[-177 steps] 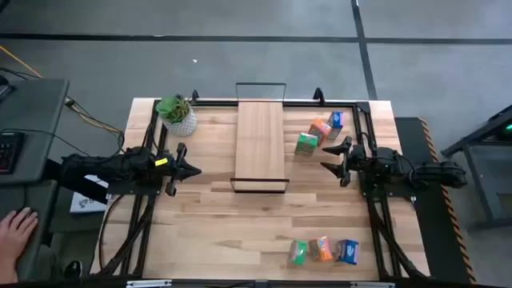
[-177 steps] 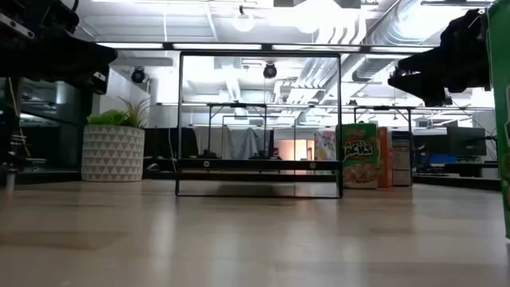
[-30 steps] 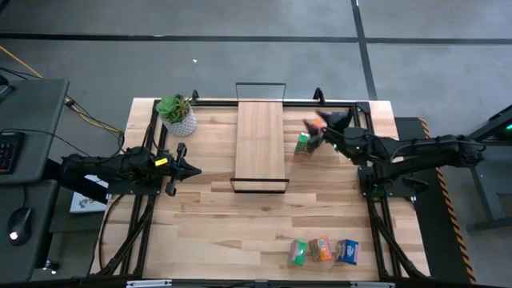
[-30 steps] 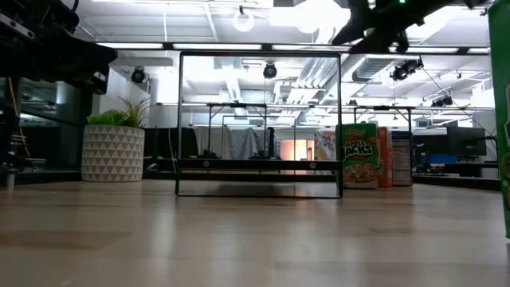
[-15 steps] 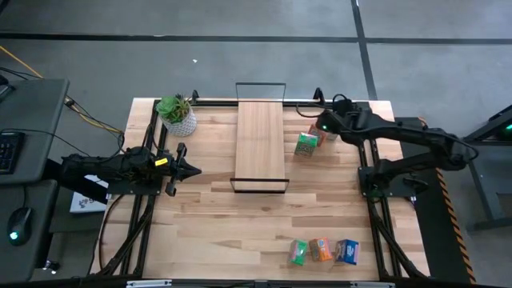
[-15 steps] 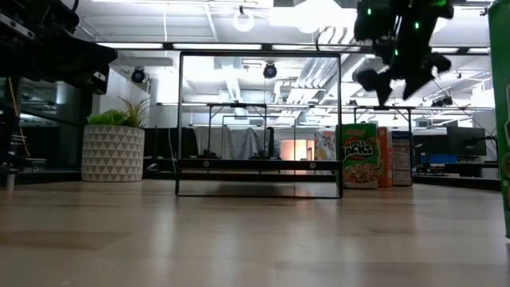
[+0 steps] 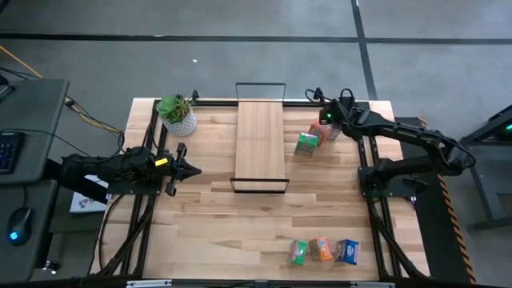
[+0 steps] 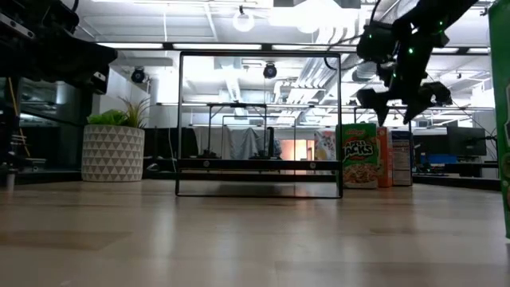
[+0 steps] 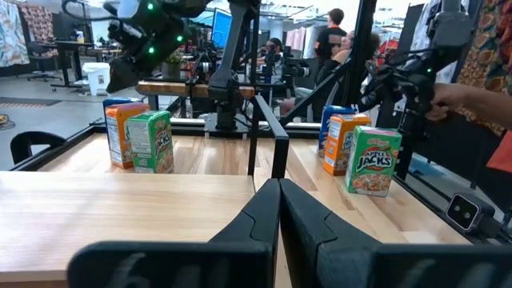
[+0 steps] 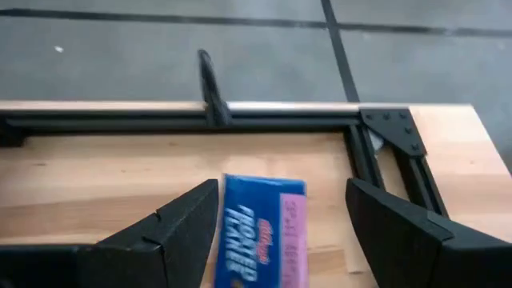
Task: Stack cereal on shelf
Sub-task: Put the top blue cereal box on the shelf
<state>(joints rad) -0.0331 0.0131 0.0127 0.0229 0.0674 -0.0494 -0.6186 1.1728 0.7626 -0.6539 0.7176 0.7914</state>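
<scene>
Hovering over the blue cereal box (image 10: 260,232) at the table's one o'clock corner, the right gripper (image 10: 276,220) holds its jaws apart, nothing grasped. Next, I judge: descend, close, carry it to the shelf (image 7: 260,140) at twelve. The left gripper (image 7: 186,170) waits at nine, jaws together.

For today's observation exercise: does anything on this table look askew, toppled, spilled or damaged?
Nothing stands out. All six small cereal boxes stand upright in two tidy clusters, the light-wood shelf plank lies square, and the potted plant is upright.
</scene>
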